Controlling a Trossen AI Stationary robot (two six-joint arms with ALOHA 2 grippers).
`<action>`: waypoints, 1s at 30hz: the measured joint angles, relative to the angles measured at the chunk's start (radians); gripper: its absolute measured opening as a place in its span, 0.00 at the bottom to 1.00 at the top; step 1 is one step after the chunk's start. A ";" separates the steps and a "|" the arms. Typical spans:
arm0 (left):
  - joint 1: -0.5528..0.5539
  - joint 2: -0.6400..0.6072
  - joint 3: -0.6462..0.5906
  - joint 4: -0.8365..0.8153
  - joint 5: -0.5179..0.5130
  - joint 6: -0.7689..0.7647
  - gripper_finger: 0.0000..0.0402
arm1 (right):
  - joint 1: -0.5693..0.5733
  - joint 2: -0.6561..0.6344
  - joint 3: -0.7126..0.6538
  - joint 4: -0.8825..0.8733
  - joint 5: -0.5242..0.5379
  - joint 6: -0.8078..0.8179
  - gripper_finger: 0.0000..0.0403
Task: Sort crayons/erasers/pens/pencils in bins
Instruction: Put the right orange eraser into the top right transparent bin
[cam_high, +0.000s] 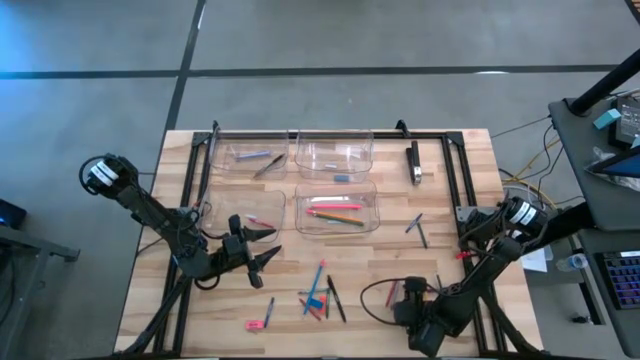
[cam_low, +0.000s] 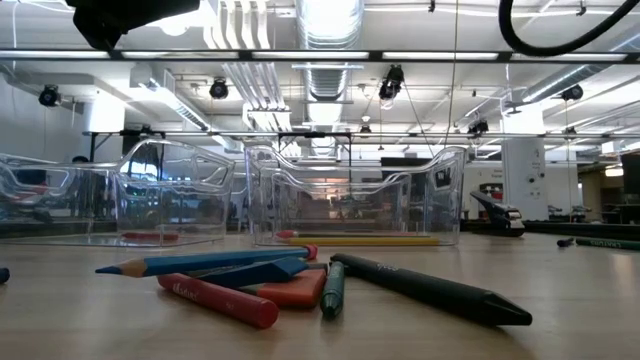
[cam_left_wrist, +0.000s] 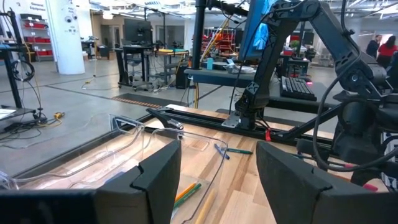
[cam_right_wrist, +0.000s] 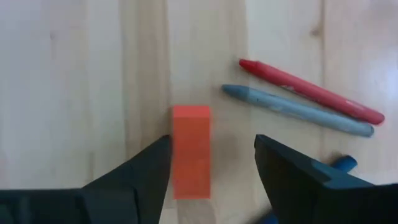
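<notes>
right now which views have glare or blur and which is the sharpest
Low view: ceiling lights glare, and reflections streak the clear bins; the near red crayon is soft. Left wrist view: the fingers blur up close, and the room behind is sharp. Right wrist view: evenly lit, the orange eraser crisp with hardly any shadow. High view: a blue cast at the top-left corner.

Right wrist view: a blue stick (cam_right_wrist: 341, 165) is mostly hidden behind a gripper finger. High view: contents of the far bins (cam_high: 335, 155) are too small to identify. Low view: a dark object (cam_low: 3, 274) is cut off at the frame edge.
</notes>
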 joint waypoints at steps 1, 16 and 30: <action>0.000 0.000 0.000 0.000 0.000 0.000 0.48 | 0.000 0.000 0.004 0.003 0.000 -0.007 0.55; 0.000 0.000 0.000 -0.002 0.000 -0.017 0.48 | 0.000 -0.003 0.011 -0.003 0.003 -0.024 0.54; 0.000 0.000 0.000 -0.004 0.000 -0.020 0.48 | -0.003 -0.029 0.011 -0.005 0.011 -0.024 0.54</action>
